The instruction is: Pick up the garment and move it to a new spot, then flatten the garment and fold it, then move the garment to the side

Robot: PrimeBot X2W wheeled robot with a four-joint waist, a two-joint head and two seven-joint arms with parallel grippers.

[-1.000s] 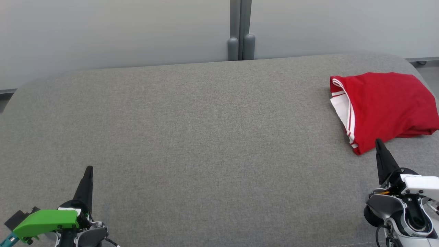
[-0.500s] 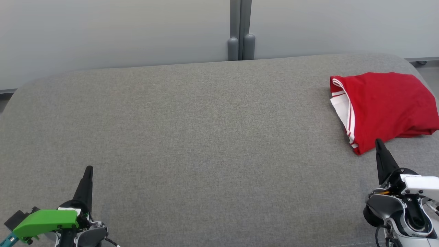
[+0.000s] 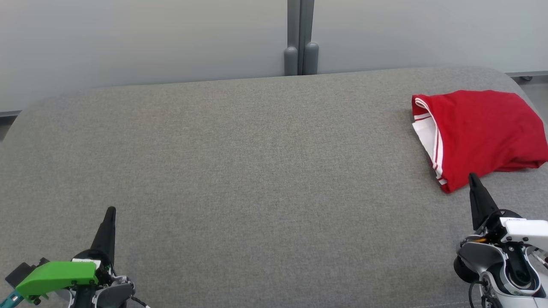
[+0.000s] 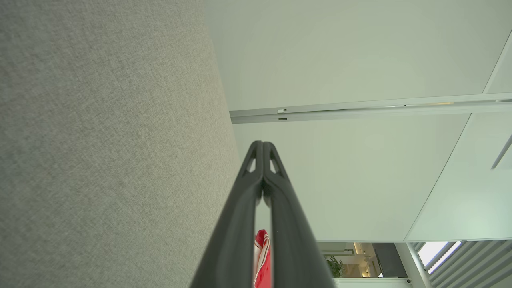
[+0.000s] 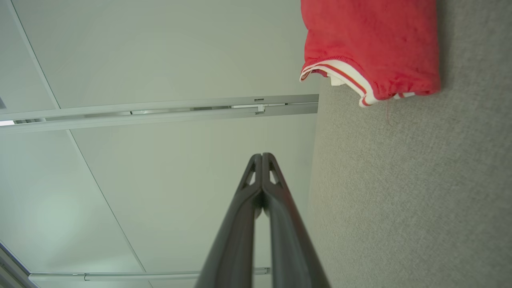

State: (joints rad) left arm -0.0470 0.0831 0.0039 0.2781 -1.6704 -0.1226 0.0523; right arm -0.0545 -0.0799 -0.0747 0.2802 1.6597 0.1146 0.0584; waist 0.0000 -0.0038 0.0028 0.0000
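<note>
Right gripper [image 5: 262, 157] closed, empty — folded red garment [image 5: 372, 44] on grey cushion [image 5: 420, 192]

Bright even light, faint shadows, perhaps overhead

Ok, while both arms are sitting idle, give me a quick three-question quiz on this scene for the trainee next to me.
1. Multiple choice: where on the grey padded surface does the red garment lie? A) at the far right B) in the centre C) at the near left
2. True or false: the right gripper is shut on the garment.
3. Fill in: the left gripper is ___, with nothing between its fingers.
Key: 1 A. 2 False: it is shut but empty, and the right wrist view shows it apart from the garment. 3 shut.
</note>
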